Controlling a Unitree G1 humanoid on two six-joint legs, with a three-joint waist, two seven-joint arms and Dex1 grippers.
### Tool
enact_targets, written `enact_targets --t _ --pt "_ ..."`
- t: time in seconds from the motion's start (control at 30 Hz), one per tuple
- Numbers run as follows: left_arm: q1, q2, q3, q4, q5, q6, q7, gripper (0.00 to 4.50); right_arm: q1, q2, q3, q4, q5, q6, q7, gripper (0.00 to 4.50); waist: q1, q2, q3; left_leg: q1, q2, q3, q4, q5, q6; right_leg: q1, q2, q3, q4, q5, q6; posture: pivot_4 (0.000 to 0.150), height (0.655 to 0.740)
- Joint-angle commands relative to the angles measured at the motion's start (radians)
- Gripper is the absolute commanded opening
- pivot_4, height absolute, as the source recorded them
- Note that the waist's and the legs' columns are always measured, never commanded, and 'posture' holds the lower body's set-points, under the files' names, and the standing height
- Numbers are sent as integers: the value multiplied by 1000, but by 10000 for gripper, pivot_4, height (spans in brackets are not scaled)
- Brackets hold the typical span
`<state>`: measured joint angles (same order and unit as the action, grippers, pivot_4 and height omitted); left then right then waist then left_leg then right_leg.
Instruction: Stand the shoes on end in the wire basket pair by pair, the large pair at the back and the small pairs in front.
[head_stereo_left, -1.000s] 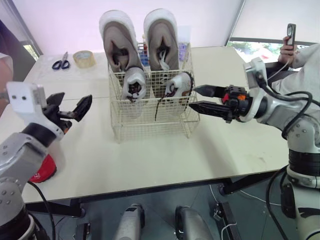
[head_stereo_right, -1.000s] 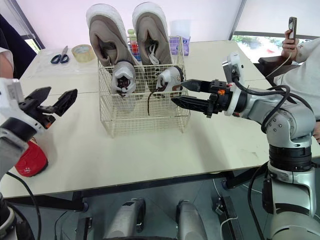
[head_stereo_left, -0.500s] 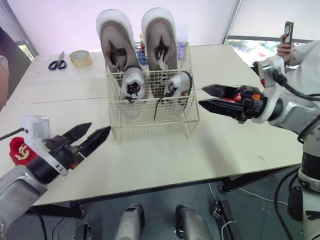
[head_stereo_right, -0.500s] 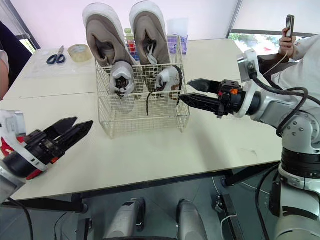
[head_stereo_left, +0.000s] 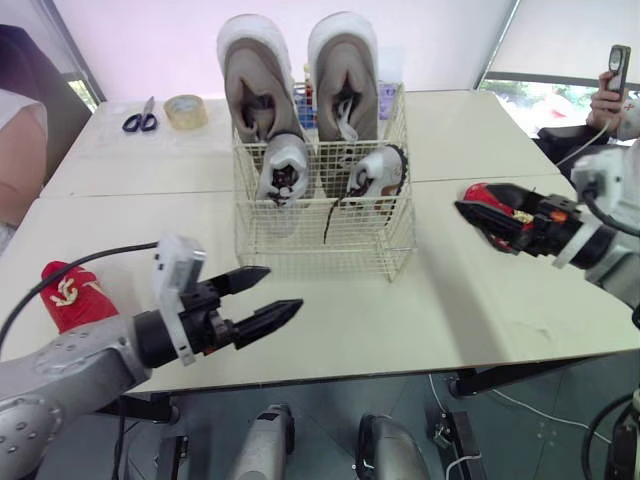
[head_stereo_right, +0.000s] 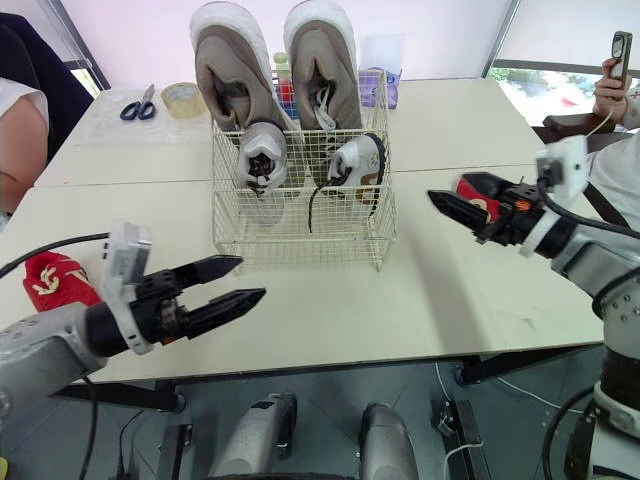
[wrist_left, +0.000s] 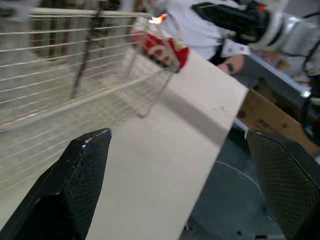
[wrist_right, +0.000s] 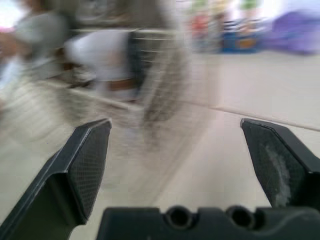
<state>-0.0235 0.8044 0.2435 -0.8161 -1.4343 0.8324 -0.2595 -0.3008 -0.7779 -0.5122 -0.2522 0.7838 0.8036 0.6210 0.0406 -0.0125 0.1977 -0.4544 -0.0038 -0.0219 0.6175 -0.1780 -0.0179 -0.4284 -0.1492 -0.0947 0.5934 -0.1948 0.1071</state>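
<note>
We are seeing the left end effector (head_stereo_left: 284, 288) and right end effector (head_stereo_left: 475, 205), both spread, leaving the wire basket (head_stereo_left: 330, 235) for the unloaded red shoes (head_stereo_left: 65, 295).

The wire basket (head_stereo_left: 330, 225) is thin, cream-coated metal wire on a smooth matt table (head_stereo_left: 480, 300). The large shoes (head_stereo_left: 255, 90) look like soft taupe suede with white rubbery soles. The black pads (wrist_left: 85, 175) of the left gripper (wrist_left: 177, 132) carry fine cross-hatching.
</note>
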Motion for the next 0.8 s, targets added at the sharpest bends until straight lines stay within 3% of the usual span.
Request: enact_targets --t 0.03,0.43,0.8 --pt "-13 -28 -70 -45 35 -34 -22 43878 59 36 -38 9 -84 -115 -44 45000 -2 0 0 0 0 0 1 0 0 1 0 0 0 0 0 1500 7400" --pt "-35 -64 -186 -71 132 -51 12 43878 50 137 50 421 -339 -448 -102 45000 -5 2 0 9 5 9 2 -2 -3 4 0 1 -4 -2 4 1500 7400" --pt "-23 -76 -208 -78 195 -61 24 43878 -207 166 117 973 -479 -770 -130 45000 -7 3 0 10 7 13 5 0 0 4 1 3 -3 -2 4 1500 7400"
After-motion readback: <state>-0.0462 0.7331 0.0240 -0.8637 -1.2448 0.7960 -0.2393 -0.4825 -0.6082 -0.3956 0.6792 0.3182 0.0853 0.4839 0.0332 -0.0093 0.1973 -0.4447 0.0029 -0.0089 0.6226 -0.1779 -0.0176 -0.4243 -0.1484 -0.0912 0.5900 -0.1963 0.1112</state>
